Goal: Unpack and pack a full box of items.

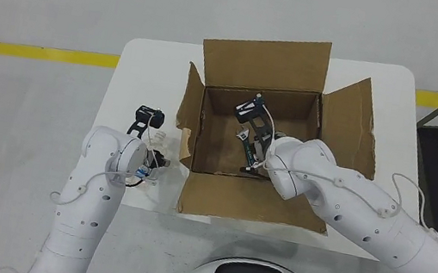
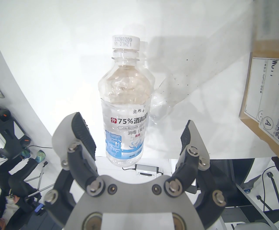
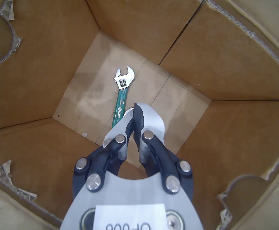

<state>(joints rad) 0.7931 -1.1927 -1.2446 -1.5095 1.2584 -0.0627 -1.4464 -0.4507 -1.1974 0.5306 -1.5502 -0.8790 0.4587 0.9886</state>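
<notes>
A clear bottle [image 2: 125,109] with a white cap and a blue-and-white label rests on the white table [image 2: 54,54], its base at the table's edge. My left gripper [image 2: 133,122] is open, one finger on each side of the bottle's lower part, not touching it. In the top view the left gripper [image 1: 152,157] sits just left of the open cardboard box [image 1: 349,115]. My right gripper [image 3: 136,109] is down inside the box and shut, with nothing between its pads. It hangs over the handle end of a green-handled wrench [image 3: 122,91] lying on the box floor.
The box stands in the middle of the table [image 1: 152,64] with all flaps folded outward; its left flap is torn. A labelled box side [image 2: 261,91] lies close to the bottle. Bare table stretches behind the bottle.
</notes>
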